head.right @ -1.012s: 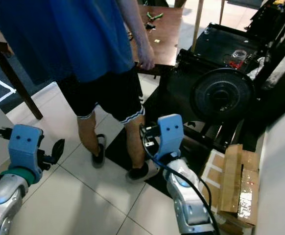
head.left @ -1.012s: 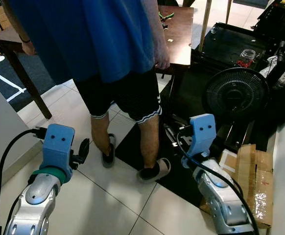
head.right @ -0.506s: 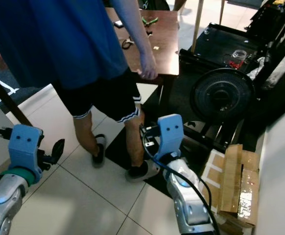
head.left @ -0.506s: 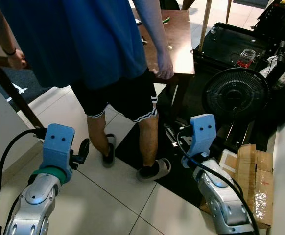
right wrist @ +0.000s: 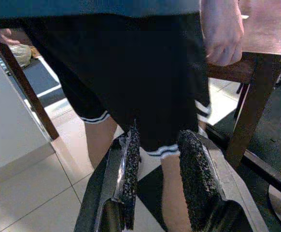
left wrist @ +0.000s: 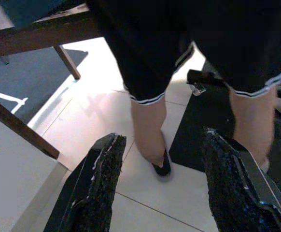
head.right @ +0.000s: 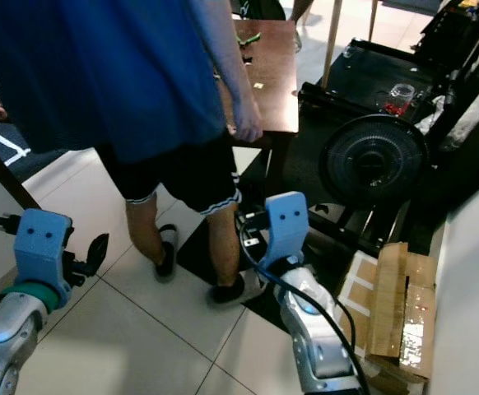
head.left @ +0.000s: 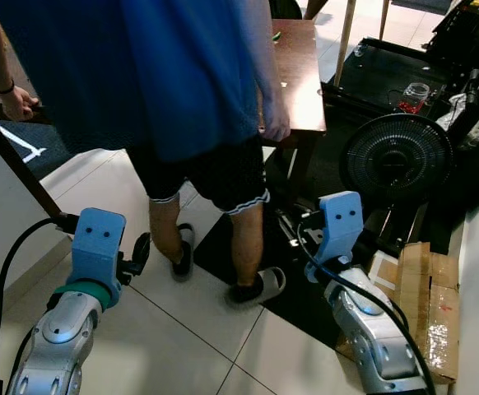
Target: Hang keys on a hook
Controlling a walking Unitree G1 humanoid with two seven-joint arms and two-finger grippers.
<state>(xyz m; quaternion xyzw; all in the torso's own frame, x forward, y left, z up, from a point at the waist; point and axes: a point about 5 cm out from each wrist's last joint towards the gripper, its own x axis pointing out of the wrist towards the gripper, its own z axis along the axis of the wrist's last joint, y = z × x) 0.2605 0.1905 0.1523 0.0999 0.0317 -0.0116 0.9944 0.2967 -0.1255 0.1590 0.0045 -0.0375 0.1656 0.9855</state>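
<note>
One person in a blue shirt is standing at one brown desk, facing away. Two grippers are held out level, high over pale floor tiles: left gripper jaws spread wide, right gripper jaws parted, both empty. One black fan is standing nearby. I cannot make out the keys.

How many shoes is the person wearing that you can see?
2. One dark slipper is on the white tile by the left gripper; the other slipper sits at the black mat's edge, near the right arm.
</note>
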